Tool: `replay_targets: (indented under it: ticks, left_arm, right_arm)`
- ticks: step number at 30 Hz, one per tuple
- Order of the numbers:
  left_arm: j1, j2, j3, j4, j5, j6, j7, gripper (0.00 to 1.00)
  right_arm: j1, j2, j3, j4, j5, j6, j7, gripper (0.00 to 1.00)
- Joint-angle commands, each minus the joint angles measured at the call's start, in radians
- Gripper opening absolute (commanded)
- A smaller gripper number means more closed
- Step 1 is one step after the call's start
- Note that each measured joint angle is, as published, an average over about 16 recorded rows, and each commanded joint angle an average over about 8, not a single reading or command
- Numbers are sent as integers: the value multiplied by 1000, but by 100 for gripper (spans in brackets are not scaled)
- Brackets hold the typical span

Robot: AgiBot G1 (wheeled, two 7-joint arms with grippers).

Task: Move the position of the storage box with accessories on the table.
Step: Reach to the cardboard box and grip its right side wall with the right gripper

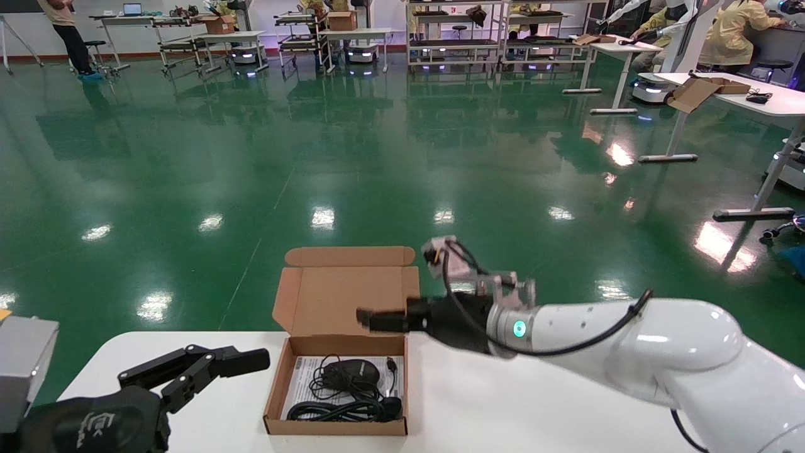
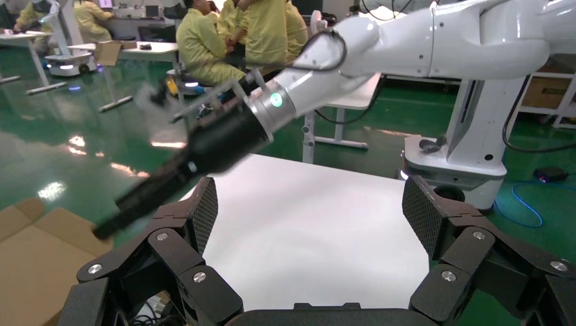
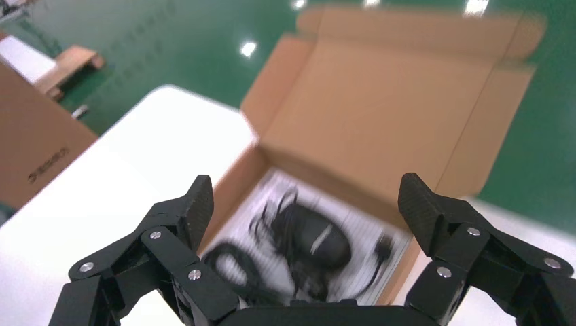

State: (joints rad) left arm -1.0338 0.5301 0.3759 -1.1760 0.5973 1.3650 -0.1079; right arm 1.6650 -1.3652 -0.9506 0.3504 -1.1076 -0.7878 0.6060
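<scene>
I judge the move barely begun: my right hand [image 1: 368, 319], fingers apart, hovers above the untouched storage box [image 1: 336, 393] on the tabletop [image 1: 503, 409], left hand [image 1: 207, 368] spread idle.

Open storage box with accessories on the white table

The brown cardboard storage box [image 1: 336, 390] sits at lower centre of the head view on the table [image 1: 503, 409], its flap lid upright. Inside lie a black mouse [image 1: 353, 371] with coiled cable [image 1: 343, 409] on a white leaflet [image 1: 308, 377].
</scene>
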Motion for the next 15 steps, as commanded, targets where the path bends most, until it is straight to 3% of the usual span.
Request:
replay_targets:
  ticks: [1, 8, 15]
  left_arm:
    - [0, 0, 0, 0, 0, 0, 0, 100]
    - [0, 0, 0, 0, 0, 0, 0, 100]
    - [0, 0, 0, 0, 0, 0, 0, 100]
  right_arm:
    - [-12, 1, -26, 12, 4, -2, 25, 100]
    - [-44, 11, -84, -25, 4, -29, 63, 100]
    - [-58, 14, -93, -82, 21, -29, 38, 100]
